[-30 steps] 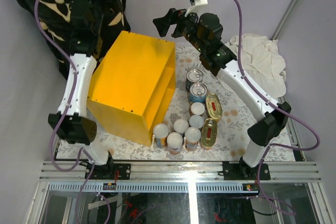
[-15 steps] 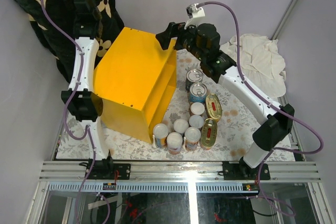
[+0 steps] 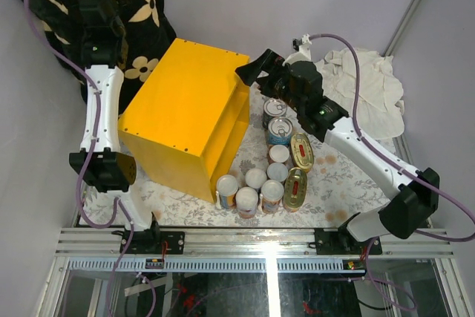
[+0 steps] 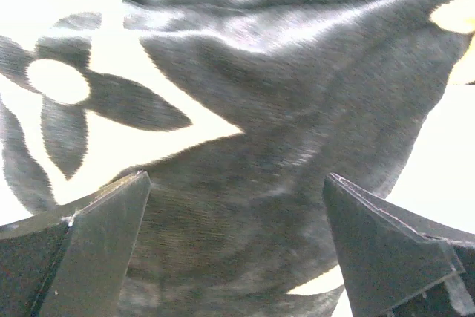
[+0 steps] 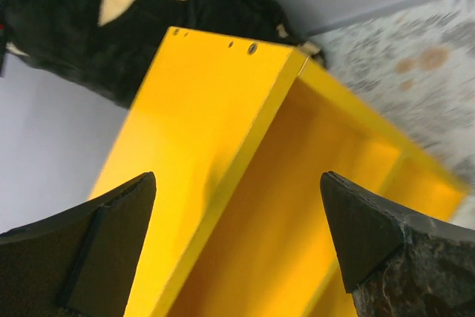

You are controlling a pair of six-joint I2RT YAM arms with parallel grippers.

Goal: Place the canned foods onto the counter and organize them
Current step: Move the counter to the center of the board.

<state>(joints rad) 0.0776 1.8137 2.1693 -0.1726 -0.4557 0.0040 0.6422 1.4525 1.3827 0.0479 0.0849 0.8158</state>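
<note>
Overhead, the left claw (image 4: 236, 177) is hard to pick out, because its dark fingers melt into the black plush pillow with cream flower shapes (image 3: 141, 1) in the far left corner. Its own camera shows the jaws spread wide with nothing between them and fabric filling the view. Whether the tips touch the pile I cannot tell. The right claw (image 5: 237, 176) also stands wide open and empty. Its wrist picture is blurred, and the bright yellow rectangular box (image 3: 185, 105) runs off it at the bottom and right.

The box sits left of centre on the table, its open side turned right toward the tins. The right claw hangs at the box's far right corner, just beside the top edge of that open side; contact cannot be judged. The left claw is past the box's far left edge, apart from it.

All the tins stand on the pale floral tablecloth (image 3: 334, 183) just right of the box. Six slim white-lidded cans (image 3: 256, 178) are nearest, two wider silver-topped blue-labelled cans (image 3: 280, 130) stand farther back, and two flat oval gold tins (image 3: 301, 151) lie on their right. The right arm's wrist overlaps the farthest blue can. A crumpled white cloth (image 3: 371, 79) lies at the far right, well apart.
</note>
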